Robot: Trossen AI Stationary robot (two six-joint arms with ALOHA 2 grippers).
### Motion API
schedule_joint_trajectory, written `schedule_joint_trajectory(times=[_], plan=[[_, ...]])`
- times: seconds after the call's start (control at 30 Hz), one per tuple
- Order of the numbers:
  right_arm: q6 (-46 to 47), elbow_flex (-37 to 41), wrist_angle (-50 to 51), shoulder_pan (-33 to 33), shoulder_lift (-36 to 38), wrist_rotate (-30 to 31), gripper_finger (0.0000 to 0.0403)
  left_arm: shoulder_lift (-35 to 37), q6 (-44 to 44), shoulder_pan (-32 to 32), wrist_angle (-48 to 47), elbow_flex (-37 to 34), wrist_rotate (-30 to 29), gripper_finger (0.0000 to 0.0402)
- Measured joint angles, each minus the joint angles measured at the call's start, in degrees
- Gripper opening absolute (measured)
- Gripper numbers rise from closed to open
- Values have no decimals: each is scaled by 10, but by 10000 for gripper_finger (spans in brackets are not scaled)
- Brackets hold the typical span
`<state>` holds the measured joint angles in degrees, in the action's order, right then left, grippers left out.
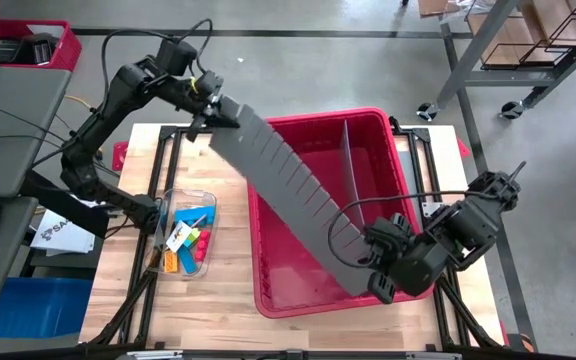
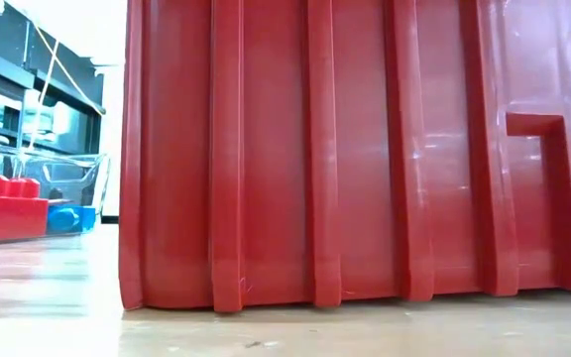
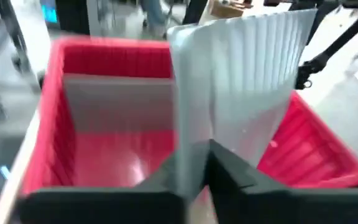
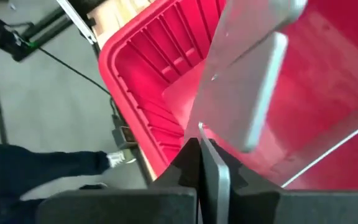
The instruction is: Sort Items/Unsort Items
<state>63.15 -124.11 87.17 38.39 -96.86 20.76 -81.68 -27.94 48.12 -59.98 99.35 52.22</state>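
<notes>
Dark fingers of both tools pinch one long grey slotted panel, held slanting above the red bin.

Left tool (image 1: 211, 118) is pressed tight on the panel (image 1: 283, 185) at its far upper end; right tool (image 1: 380, 283) is clamped on its near lower end, over the bin (image 1: 393, 150) rim. Risk, as I judge it: two arms share one flexible sheet, so uneven motion could twist it, slip it from a grip, or knock the grey divider (image 1: 347, 160) standing inside the bin. Count: one panel, one divider, one bin, one clear tray (image 1: 206, 196) on the worktop (image 1: 218, 300) left of the bin, holding the items (image 1: 190, 243), a small coloured heap too jumbled to count.
</notes>
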Motion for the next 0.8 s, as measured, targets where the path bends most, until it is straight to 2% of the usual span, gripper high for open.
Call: schedule_joint_trajectory(times=[0.13, 0.27, 0.5, 0.8], plan=[[15, 0, -34, -2, -1, -4, 0, -29, -1, -4, 144, 0, -7, 21], [51, 0, -48, -9, -5, -5, 0, -69, 29, -20, 277, 0, 6, 6], [93, 0, -87, -9, -6, 7, 0, -154, 23, -64, 349, 0, 0, 8], [74, 0, -108, -10, -13, -28, 0, -226, 55, -86, 469, 0, 2, 11]])
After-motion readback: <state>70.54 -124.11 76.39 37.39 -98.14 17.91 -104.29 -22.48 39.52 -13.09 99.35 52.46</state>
